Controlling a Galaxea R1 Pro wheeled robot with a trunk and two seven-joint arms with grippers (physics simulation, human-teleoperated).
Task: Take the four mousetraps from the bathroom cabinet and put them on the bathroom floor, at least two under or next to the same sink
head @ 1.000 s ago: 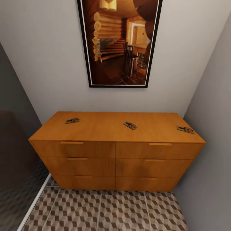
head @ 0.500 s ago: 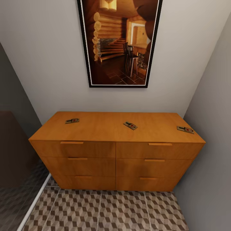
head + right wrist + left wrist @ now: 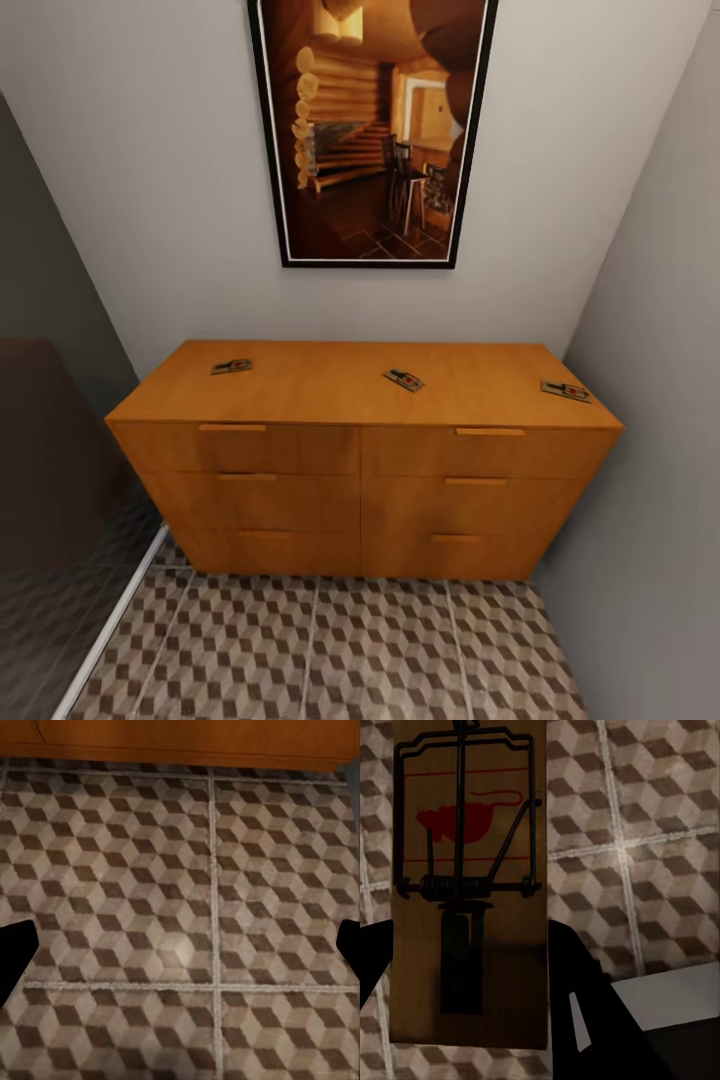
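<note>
- Cabinet [image 3: 362,470] stands against the wall under a framed picture [image 3: 370,130]; all drawers closed.
- Three mousetraps lie flat on the cabinet top, well apart: left mousetrap [image 3: 231,367], middle mousetrap [image 3: 403,379], right mousetrap [image 3: 566,390] near the right edge.
- Left hand [image 3: 469,967] pinches a fourth mousetrap [image 3: 469,881] between its dark fingers [image 3: 577,975], held above the bathroom floor [image 3: 645,832].
- Right hand [image 3: 180,945] spread wide, nothing between the fingers [image 3: 15,949]; cube-pattern tiles beneath it, the cabinet base at the far edge.
</note>
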